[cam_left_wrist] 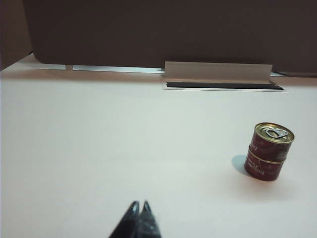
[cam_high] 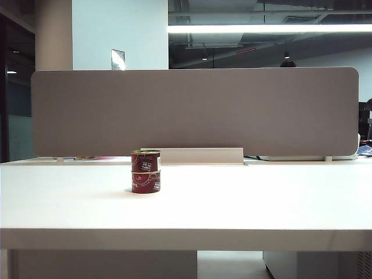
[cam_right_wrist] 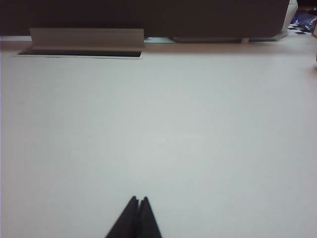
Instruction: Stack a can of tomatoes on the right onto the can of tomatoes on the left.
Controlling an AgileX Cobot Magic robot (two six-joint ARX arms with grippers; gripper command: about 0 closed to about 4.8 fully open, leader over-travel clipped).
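Observation:
Two dark red tomato cans stand stacked on the white table, left of its middle. The upper can (cam_high: 145, 161) rests squarely on the lower can (cam_high: 145, 182). The left wrist view shows the same stack, upper can (cam_left_wrist: 271, 141) with its pull-tab lid on the lower can (cam_left_wrist: 264, 167). My left gripper (cam_left_wrist: 139, 204) is shut and empty, well back from the stack. My right gripper (cam_right_wrist: 138, 199) is shut and empty over bare table; no can shows in its view. Neither arm appears in the exterior view.
A grey partition (cam_high: 192, 110) runs along the table's far edge. A white cable-tray flap (cam_high: 200, 155) stands open just behind the stack, with its dark slot (cam_left_wrist: 223, 85) in the tabletop. The table's front edge (cam_high: 186, 238) is near the camera.

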